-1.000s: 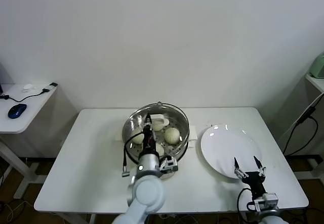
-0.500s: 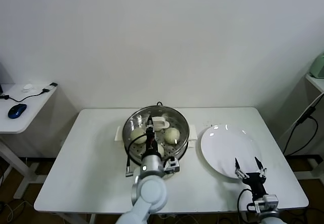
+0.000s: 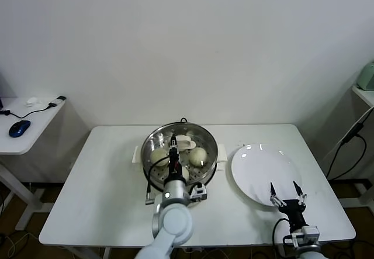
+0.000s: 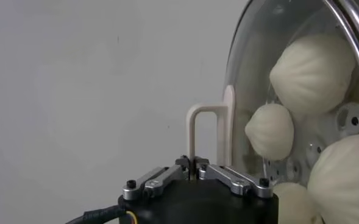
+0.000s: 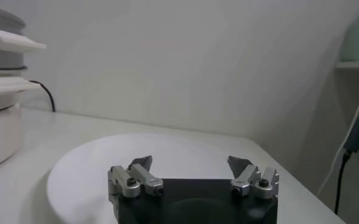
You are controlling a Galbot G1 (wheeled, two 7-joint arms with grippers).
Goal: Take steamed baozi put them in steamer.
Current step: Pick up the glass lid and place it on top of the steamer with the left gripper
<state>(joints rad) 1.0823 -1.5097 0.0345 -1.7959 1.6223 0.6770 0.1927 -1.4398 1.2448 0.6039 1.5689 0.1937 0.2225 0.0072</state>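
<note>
With the steamed baozi (image 3: 198, 156) resting in the steamer (image 3: 153, 140) and the plate (image 3: 266, 174) bare, the left pincer (image 3: 172, 152), closed on the lid's white handle, should let go and lift straight up clear of the rim, while the right pincer (image 3: 285, 190) waits wide by the tabletop (image 3: 105, 177) edge.

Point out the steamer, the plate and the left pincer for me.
steamer (image 3: 153, 140), head view, bare left rim.
plate (image 3: 260, 165), head view, bare middle.
left pincer (image 3: 173, 152), head view, closed tips over the buns.

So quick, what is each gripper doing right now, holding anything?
Left gripper: closed on the lid's white handle, over the round shiny steel steamer.
Right gripper: open, empty, at the flat white plate's near edge.
</note>
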